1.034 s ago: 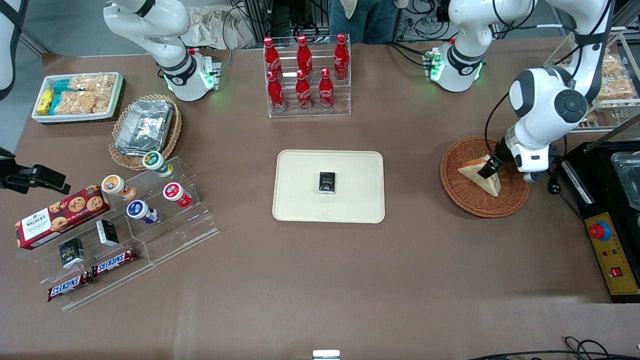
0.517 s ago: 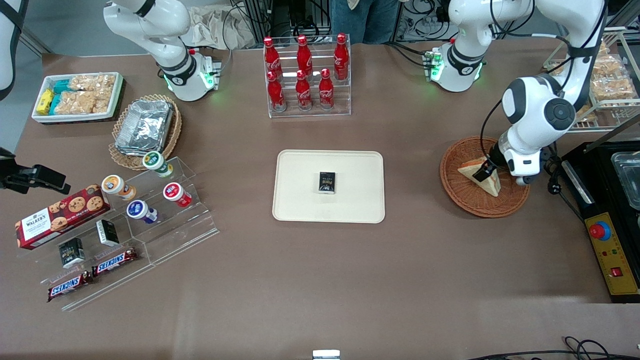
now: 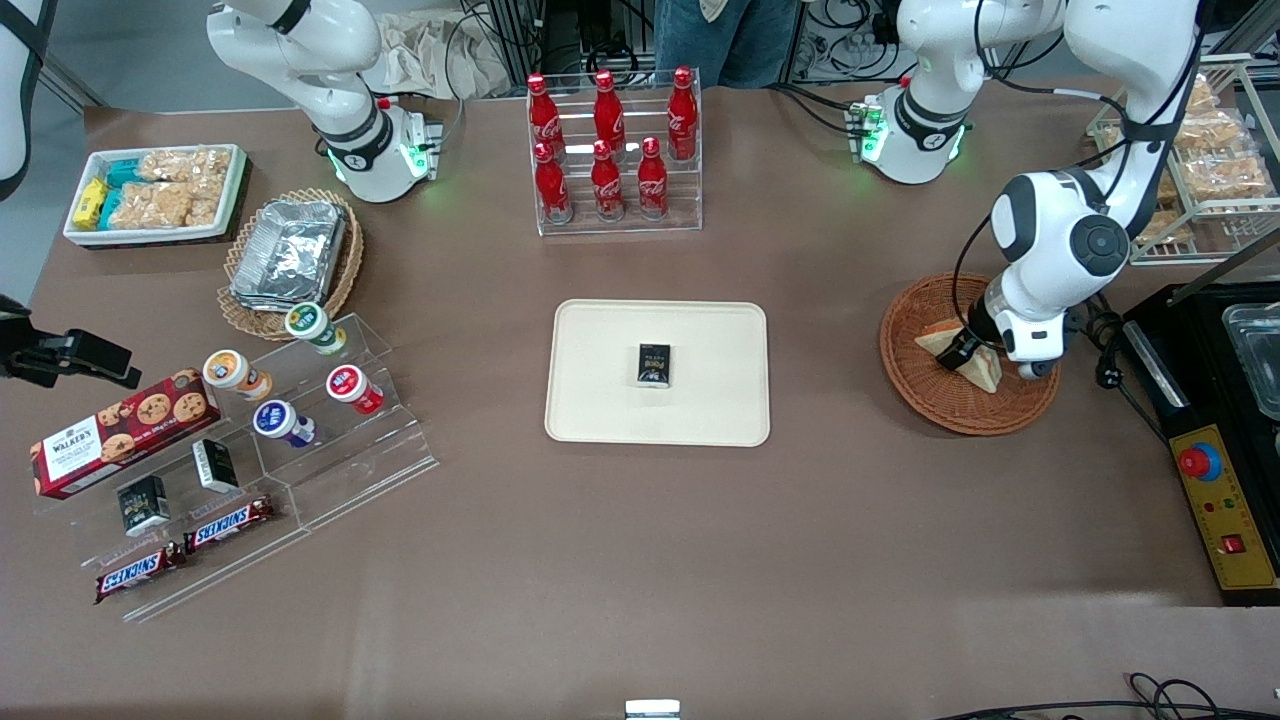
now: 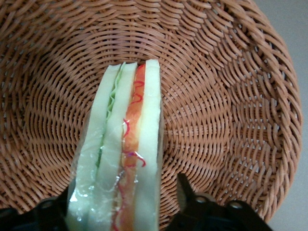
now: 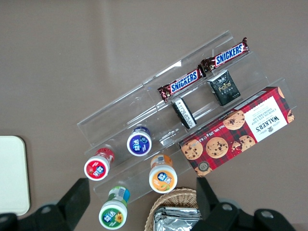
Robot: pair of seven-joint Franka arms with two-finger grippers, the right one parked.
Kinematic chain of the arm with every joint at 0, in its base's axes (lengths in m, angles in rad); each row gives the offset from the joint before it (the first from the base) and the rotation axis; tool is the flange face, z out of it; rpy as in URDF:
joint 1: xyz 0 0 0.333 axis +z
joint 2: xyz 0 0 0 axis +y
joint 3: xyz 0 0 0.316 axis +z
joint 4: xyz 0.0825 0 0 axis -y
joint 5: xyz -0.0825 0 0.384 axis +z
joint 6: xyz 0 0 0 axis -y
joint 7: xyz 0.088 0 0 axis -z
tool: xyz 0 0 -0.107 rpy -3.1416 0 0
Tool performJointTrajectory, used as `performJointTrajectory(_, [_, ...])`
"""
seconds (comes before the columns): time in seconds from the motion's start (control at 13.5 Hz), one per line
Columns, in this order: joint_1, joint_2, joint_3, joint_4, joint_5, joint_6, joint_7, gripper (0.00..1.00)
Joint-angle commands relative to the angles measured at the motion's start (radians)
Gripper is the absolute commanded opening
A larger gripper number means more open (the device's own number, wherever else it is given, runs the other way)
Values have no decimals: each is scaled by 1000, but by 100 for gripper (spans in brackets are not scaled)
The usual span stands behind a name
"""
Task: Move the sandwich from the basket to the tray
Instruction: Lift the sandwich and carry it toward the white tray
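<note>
The sandwich point(image 3: 986, 371), a wedge of pale bread in clear wrap with an orange-pink filling, lies in the round reddish-brown wicker basket point(image 3: 945, 405) toward the working arm's end of the table. My left gripper point(image 3: 962, 350) is down in the basket, open, with one finger on each side of the sandwich point(image 4: 130, 144). A strip of basket weave point(image 4: 216, 96) shows between one finger point(image 4: 183, 185) and the bread. The gripper point(image 4: 123, 190) straddles the wedge's wide end. The cream tray point(image 3: 600, 400) sits at mid-table and carries a small black box point(image 3: 654, 364).
A black control box with a red button point(image 3: 1225, 500) stands beside the basket at the table's end. A wire rack of snack packets point(image 3: 1210, 160) lies farther from the camera. A rack of red bottles point(image 3: 610, 150) stands farther back than the tray.
The left arm has swung lower and toward the tray's side of the basket, and the gripper has come down over the sandwich. The sandwich has not moved.
</note>
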Motion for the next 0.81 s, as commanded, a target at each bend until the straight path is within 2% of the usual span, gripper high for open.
performJointTrajectory(0.0, [-1, 5, -3, 2, -9, 8, 6, 0])
performJointTrajectory(0.15, [-1, -15, -4, 10, -6, -24, 35, 0])
performJointTrajectory(0.44, [-10, -178, -15, 42, -6, -234, 144, 0])
performJointTrajectory(0.59, [-24, -244, -50, 77, -4, -321, 150, 0])
performJointTrajectory(0.74, [-47, -284, -136, 146, -6, -399, 153, 0])
